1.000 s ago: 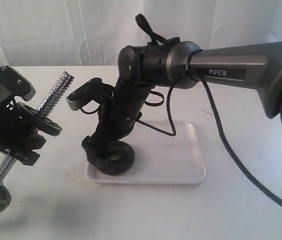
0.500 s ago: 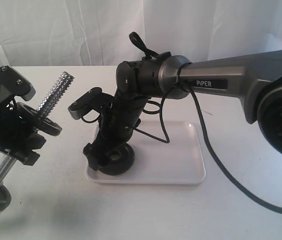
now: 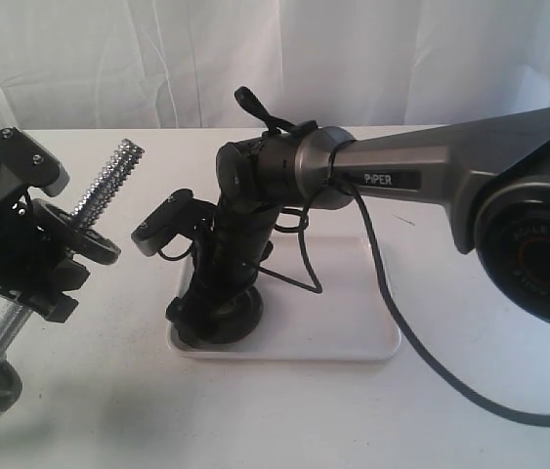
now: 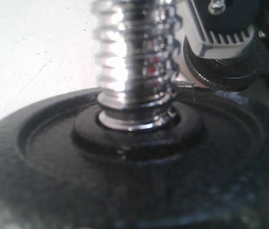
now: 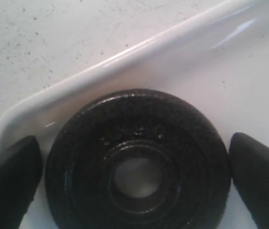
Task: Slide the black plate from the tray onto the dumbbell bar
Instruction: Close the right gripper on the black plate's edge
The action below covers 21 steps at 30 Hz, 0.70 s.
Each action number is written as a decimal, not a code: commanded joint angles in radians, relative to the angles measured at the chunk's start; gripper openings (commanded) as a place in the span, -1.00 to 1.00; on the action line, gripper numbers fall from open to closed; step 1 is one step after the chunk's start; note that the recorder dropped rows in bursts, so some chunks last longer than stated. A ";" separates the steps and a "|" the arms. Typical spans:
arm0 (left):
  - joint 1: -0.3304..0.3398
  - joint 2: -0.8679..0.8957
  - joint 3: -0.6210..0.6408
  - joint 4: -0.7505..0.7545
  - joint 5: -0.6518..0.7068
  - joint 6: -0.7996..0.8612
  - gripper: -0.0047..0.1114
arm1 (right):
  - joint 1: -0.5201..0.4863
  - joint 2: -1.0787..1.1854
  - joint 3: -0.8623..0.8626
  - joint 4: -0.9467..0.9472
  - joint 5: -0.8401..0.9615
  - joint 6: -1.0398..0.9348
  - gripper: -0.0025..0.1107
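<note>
Right gripper (image 5: 133, 164) is down in the tray (image 5: 139, 47), spread wide around the black plate (image 5: 182, 157)!
The plate lies flat in a corner of the tray, close to the rim, with a finger (image 5: 10, 181) on each side, neither clearly pressing it. Over on the left, the left gripper (image 3: 35, 269) is clenched on the dumbbell bar (image 3: 108, 181), holding it tilted above the tabletop (image 3: 284, 420), threaded end up, with a black disc (image 3: 79, 234) threaded on.
</note>
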<state>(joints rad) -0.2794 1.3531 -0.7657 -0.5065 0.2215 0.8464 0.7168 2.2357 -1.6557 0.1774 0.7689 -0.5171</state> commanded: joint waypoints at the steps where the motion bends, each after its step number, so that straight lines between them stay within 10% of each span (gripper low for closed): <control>1: -0.002 -0.051 -0.027 -0.062 -0.098 -0.001 -0.92 | 0.000 0.020 0.001 -0.032 0.037 0.027 0.90; 21: -0.002 -0.051 -0.027 -0.062 -0.100 -0.001 -0.92 | 0.000 0.021 0.001 -0.065 0.104 0.037 0.90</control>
<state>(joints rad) -0.2794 1.3531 -0.7657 -0.5086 0.2215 0.8464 0.7182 2.2396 -1.6634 0.1477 0.8031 -0.4904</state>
